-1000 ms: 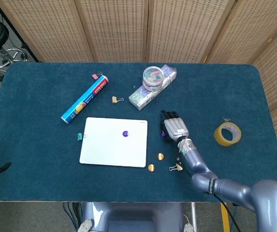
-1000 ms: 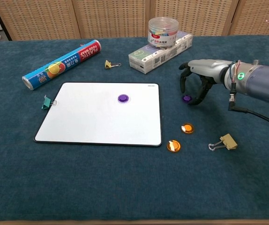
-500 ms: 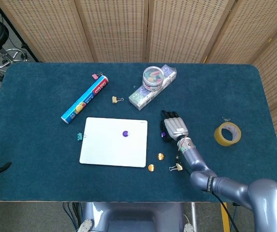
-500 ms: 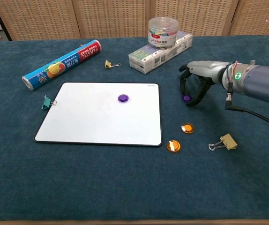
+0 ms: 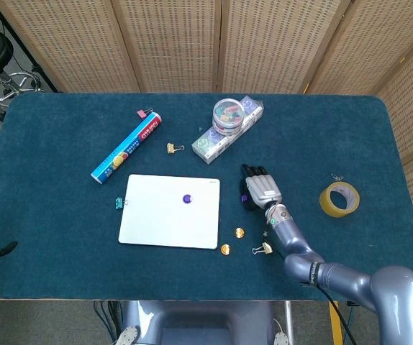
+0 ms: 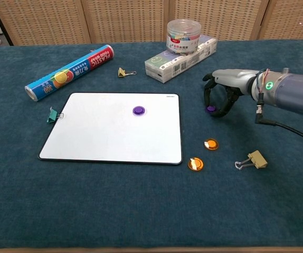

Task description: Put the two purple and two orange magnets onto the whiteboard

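The whiteboard (image 5: pixel 163 223) (image 6: pixel 104 137) lies flat at the table's front middle, with one purple magnet (image 5: pixel 186 198) (image 6: pixel 138 110) on it. A second purple magnet (image 6: pixel 210 108) (image 5: pixel 243 198) sits just off the board's right edge. My right hand (image 6: pixel 223 92) (image 5: pixel 259 188) arches over it and pinches it between thumb and fingertips, low at the cloth. Two orange magnets (image 6: pixel 210 143) (image 6: pixel 195 164) lie on the cloth in front of that hand, near the board's front right corner. The head view shows my left hand at its left edge.
A gold binder clip (image 6: pixel 252 158) lies right of the orange magnets. A box (image 6: pixel 180 60) with a clear tub (image 6: pixel 184 36) on top stands behind the hand. A plastic wrap roll (image 6: pixel 69 72), small clips (image 6: pixel 124 72) (image 6: pixel 53 115) and a tape roll (image 5: pixel 339 198) are also there.
My right hand's fingers have drawn in closer around the purple magnet, which has shifted slightly away from me. The rest has not moved.
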Controlling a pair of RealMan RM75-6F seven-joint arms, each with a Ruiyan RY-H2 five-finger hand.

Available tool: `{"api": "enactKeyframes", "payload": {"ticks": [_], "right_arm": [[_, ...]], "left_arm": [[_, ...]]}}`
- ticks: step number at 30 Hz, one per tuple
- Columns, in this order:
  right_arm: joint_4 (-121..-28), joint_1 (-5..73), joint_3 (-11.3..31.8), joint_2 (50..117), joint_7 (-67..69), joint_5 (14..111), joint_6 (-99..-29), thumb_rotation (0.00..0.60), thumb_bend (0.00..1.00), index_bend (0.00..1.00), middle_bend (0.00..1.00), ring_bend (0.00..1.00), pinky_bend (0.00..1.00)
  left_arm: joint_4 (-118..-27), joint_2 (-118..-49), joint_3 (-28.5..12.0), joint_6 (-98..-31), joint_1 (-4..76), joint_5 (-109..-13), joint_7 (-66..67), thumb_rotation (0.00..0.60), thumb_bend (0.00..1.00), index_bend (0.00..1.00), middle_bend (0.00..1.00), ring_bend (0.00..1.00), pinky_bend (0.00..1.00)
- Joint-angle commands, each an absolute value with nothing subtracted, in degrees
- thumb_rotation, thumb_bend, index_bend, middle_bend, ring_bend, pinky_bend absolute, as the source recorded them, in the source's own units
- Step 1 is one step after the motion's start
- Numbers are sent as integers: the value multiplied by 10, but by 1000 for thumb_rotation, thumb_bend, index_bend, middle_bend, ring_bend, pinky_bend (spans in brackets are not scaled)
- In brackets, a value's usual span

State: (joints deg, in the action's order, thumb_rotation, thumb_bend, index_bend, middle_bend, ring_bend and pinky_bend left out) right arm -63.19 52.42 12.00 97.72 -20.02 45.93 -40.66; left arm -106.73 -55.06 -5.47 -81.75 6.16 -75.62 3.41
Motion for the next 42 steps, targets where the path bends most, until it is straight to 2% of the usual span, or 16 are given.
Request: {"api": "enactKeyframes", "payload": {"ticks": [1, 7, 11, 20, 31, 42], "right_arm": [[-634, 524, 120, 977, -199, 461, -408, 600, 391, 505, 0, 0, 0], [-643, 524, 123, 974, -197, 467, -413, 600, 395, 516, 0, 0, 0], [-656, 527, 128, 975, -195, 474, -421, 600, 445, 519, 0, 0, 0], [-685, 569, 155, 1003, -228, 457, -432, 600, 459, 519, 0, 0, 0], [-636, 620, 162, 1060, -280, 398, -421, 600, 462, 520, 0, 0, 0], [-618, 630, 164, 1069, -289, 378, -421, 600, 466, 521, 0, 0, 0]], "left_arm": [[-1067, -551, -55, -818, 62, -757, 34, 600, 68, 0, 0, 0, 0], [-1068, -551, -54, -817, 62, -757, 34, 600, 68, 0, 0, 0, 0], [-1068, -550, -54, -817, 62, -757, 34, 600, 68, 0, 0, 0, 0], [-1068, -547, -52, -818, 60, -763, 27, 600, 68, 0, 0, 0, 0], [-1066, -538, -53, -818, 58, -765, 5, 600, 68, 0, 0, 0, 0], [-1066, -532, -54, -817, 57, -766, -6, 600, 68, 0, 0, 0, 0]]}}
